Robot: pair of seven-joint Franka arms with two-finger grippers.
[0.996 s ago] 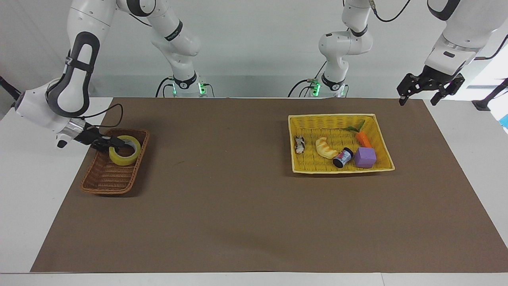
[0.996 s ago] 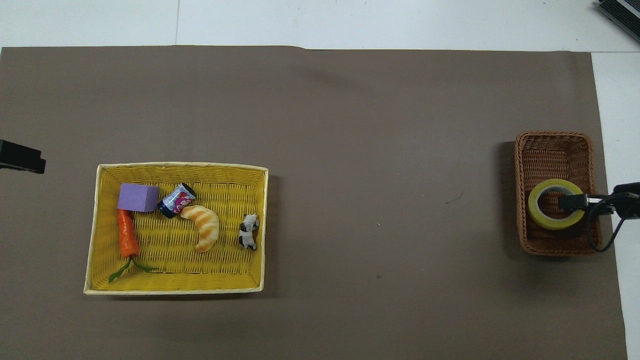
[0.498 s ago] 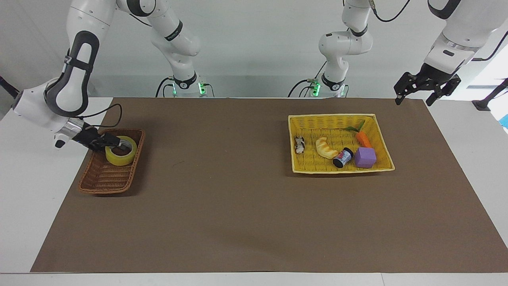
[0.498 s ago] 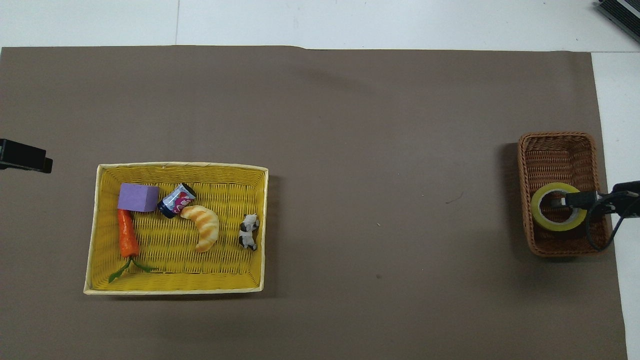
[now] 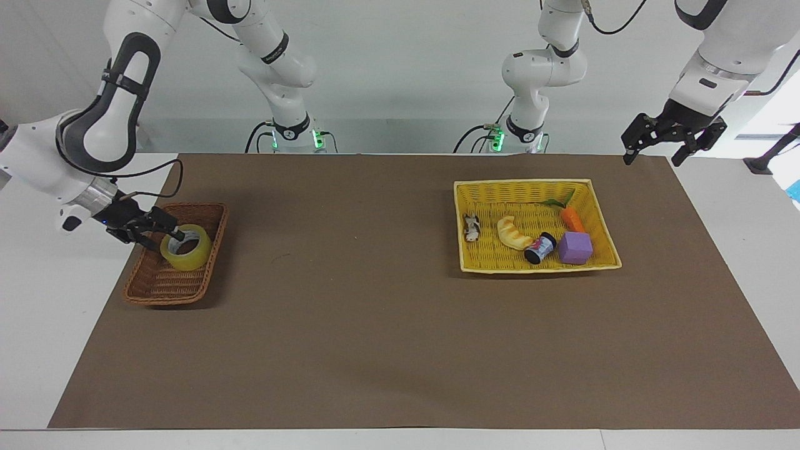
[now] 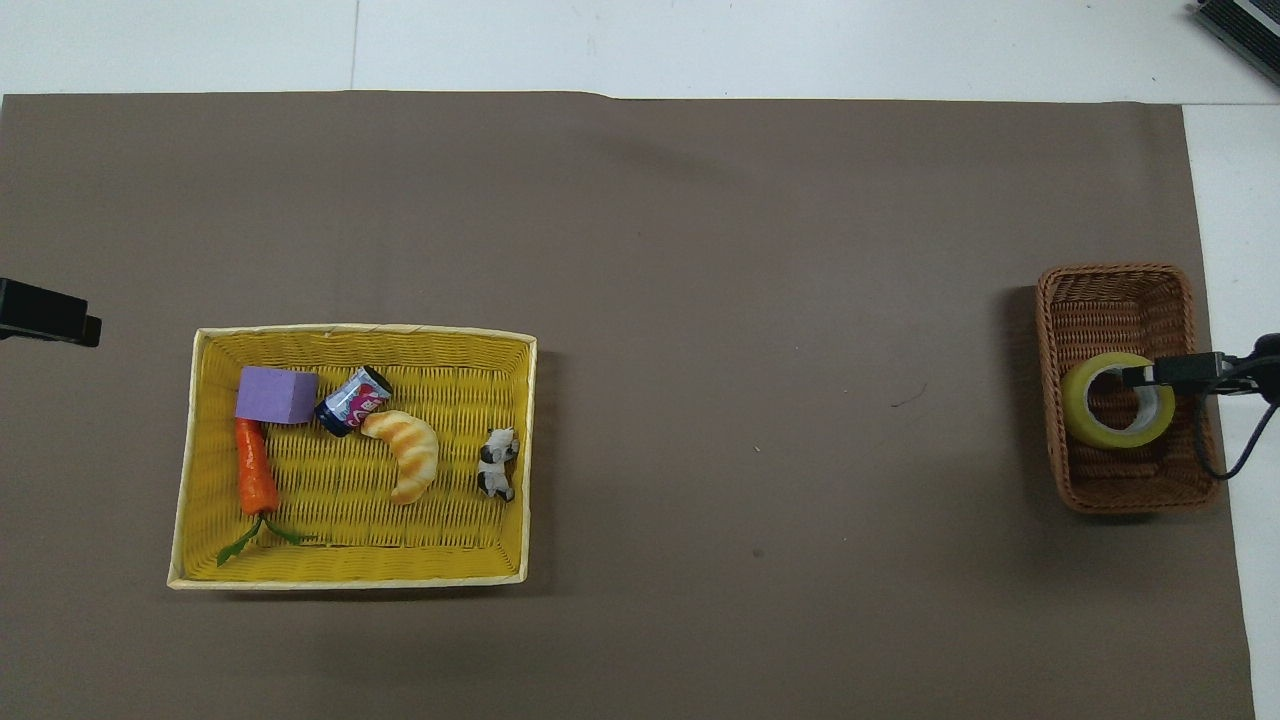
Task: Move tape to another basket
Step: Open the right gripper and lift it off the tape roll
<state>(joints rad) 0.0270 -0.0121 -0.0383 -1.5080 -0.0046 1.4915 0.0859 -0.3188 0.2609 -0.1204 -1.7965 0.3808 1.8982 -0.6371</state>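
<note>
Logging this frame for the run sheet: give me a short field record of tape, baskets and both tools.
tape: lying in the brown wicker basket, tilted
right tool: open, at the tape's rim, not gripping it
left tool: open, waiting in the air at its own end of the table
yellow basket: holds carrot, purple cube, can, croissant toy, small cow figure

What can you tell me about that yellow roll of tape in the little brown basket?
The tape is a wide yellow roll with a pale inner core, glossy like plastic. It lies tilted in the brown wicker basket, in the half nearer the robots. The right arm's end effector is open at its rim; contact is unclear.
</note>
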